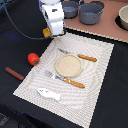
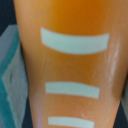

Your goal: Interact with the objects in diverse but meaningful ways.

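Bread loaf [image 2: 70, 65], yellow-orange with white slashes, fills the wrist view almost edge to edge, so it sits right under the wrist camera; in the exterior view only a small orange bit of it [image 1: 47, 33] shows at the lower tip of the white arm, above the far corner of the placemat [image 1: 95, 75] on the exterior view's left. The pincer [image 1: 51, 32] appears clenched on the bread loaf, though its fingers are hidden in both views.

Taking the pale striped placemat as the landmark: on its near corner lies the flat white fish [image 1: 49, 93]. Just off its edge on the exterior view's left, on the dark bench [image 1: 15, 45], lies the brown sausage [image 1: 14, 74], and a little farther back the red tomato [image 1: 33, 58] sits close beside the same edge. At the placemat's middle rests a round tan plate [image 1: 68, 65]; nothing lies in it. A fork with an orange handle [image 1: 66, 80] lies on the near side of the plate, and a knife with an orange handle [image 1: 80, 56] on its far side.

Beyond the placemat's far edge a lighter tan surface [image 1: 105, 30] carries two blue-grey pots, one [image 1: 70, 9] behind the arm and a larger one [image 1: 91, 13] beside it; their insides look dark and I cannot tell any contents. A pale bowl [image 1: 123, 17] is cut off at the exterior view's right edge.
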